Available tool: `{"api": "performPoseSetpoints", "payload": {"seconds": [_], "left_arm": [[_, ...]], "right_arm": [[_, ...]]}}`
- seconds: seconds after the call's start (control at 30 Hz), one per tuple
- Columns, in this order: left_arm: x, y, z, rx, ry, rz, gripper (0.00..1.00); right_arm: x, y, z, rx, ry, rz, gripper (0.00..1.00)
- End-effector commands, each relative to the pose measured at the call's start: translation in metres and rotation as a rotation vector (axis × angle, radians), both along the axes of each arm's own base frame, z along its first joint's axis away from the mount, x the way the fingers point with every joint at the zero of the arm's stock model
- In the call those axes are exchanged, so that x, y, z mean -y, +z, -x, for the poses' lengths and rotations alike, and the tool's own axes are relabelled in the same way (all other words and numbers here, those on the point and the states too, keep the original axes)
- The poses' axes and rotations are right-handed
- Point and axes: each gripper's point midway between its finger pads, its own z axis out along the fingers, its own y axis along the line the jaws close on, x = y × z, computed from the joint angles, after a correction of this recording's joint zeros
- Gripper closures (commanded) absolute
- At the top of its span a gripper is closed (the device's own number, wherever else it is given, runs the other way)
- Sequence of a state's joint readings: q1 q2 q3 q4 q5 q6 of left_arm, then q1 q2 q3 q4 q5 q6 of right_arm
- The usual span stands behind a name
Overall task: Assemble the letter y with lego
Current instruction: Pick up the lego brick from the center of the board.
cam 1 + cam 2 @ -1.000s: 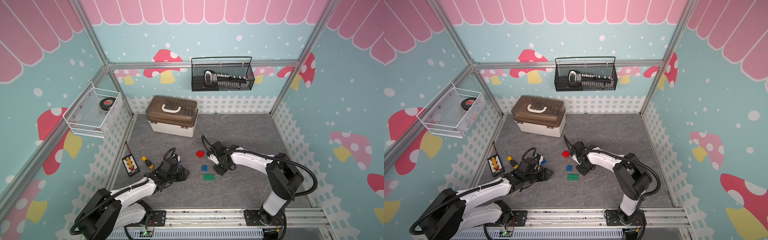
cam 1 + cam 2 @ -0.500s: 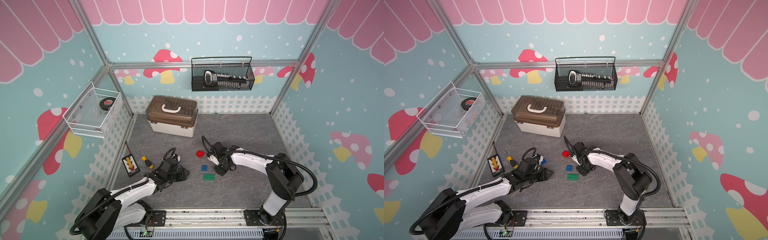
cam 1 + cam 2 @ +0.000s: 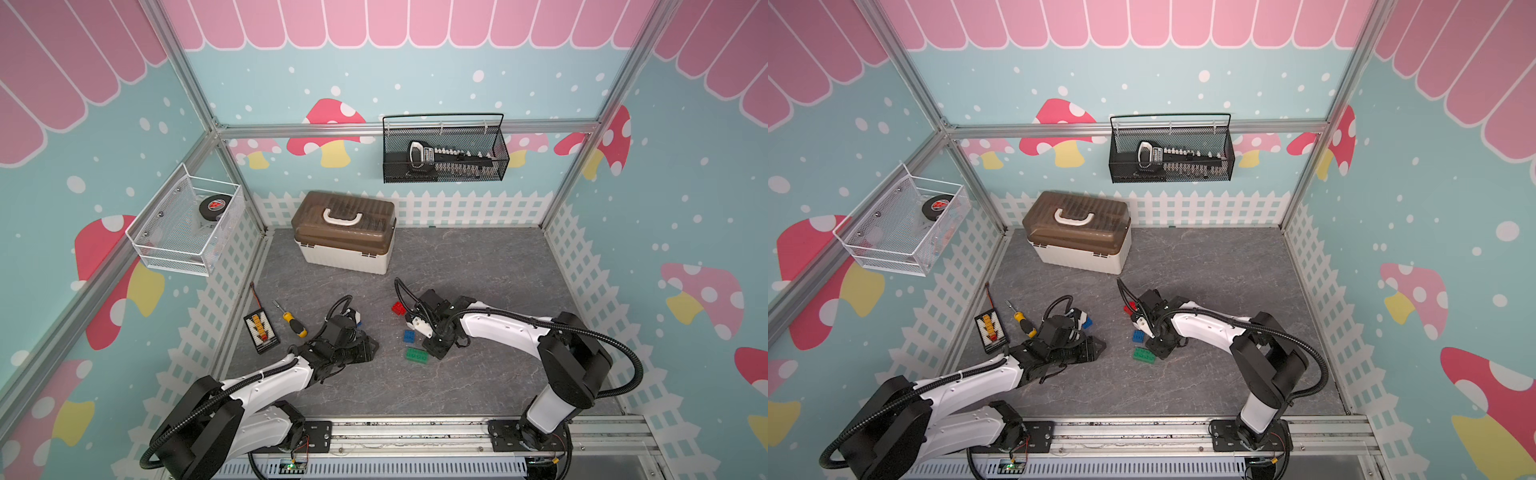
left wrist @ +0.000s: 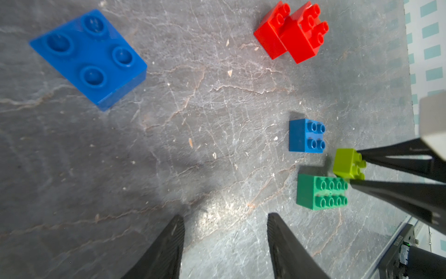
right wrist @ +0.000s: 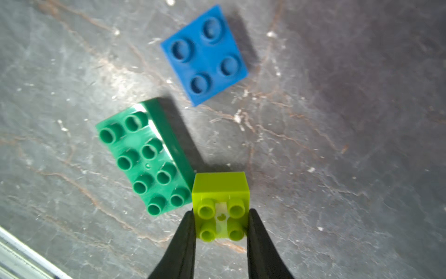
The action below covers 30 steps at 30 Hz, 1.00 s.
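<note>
No words or numbers could be read clearly anywhere in the scene. A black puck (image 3: 213, 204) in the white wire basket (image 3: 174, 257) on the side wall bore a red emblem, too small to make out. The tool (image 3: 424, 157) lying in the black mesh basket (image 3: 444, 176) had a pale label with blurred lettering. In the left wrist view, white print ran along a black part (image 4: 399, 239), illegible. The bricks (image 4: 306, 136) showed no legible marking.

changed: right gripper (image 5: 221, 217) squeezed shut from wider apart | gripped now: small lime-green square plastic brick (image 5: 220, 190) with four studs | touch: black fingers (image 5: 185, 232) pressed on both sides of brick | seen in: right wrist and left wrist views
</note>
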<state>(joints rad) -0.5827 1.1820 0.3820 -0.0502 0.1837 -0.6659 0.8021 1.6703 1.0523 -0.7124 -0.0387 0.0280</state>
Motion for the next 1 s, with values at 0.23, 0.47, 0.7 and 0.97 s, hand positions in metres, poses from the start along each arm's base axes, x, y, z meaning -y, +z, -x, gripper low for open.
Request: {"api": "performPoseSetpoints", "payload": {"seconds": [0.23, 0.47, 0.7, 0.97], "left_arm": [[-0.003, -0.001, -0.001, 0.001, 0.01, -0.001, 0.43], [-0.001, 0.0, -0.002, 0.002, 0.005, 0.003, 0.43], [0.0, -0.001, -0.001, 0.0, -0.002, 0.008, 0.43], [0.0, -0.002, 0.0, -0.003, -0.004, 0.009, 0.43]], "right_arm": [[-0.001, 0.016, 0.022, -0.004, 0.056, 0.019, 0.73], [-0.008, 0.036, 0.022, -0.001, -0.078, -0.058, 0.77], [-0.014, 0.036, 0.031, 0.007, -0.172, -0.061, 0.82], [-0.02, 0.03, 0.046, -0.009, -0.208, -0.05, 0.88]]}}
